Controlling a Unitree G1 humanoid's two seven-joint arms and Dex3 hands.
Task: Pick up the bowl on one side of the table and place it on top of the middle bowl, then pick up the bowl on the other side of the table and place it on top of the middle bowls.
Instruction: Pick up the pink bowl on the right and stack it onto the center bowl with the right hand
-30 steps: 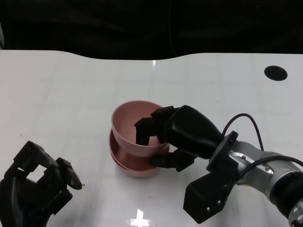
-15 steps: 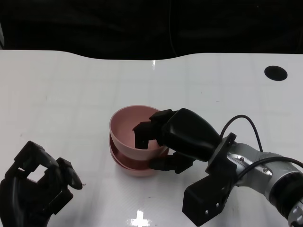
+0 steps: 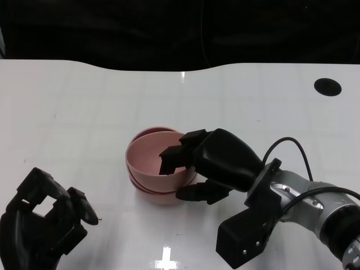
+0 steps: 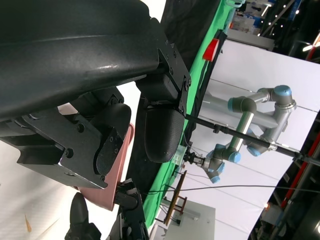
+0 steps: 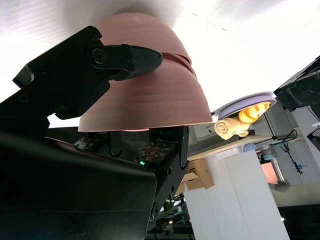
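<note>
Three smooth pink nested bowls (image 3: 151, 163), the top one in black fingers (image 3: 171, 157).

Top bowl (image 3: 151, 158) nested in middle bowls (image 3: 160, 195), mid-table (image 3: 84, 101).

Pink bowls (image 3: 152, 163), white table (image 3: 84, 107)

Right hand (image 3: 194, 169) hides the stacked bowls' (image 3: 151, 169) near rim (partly).
</note>
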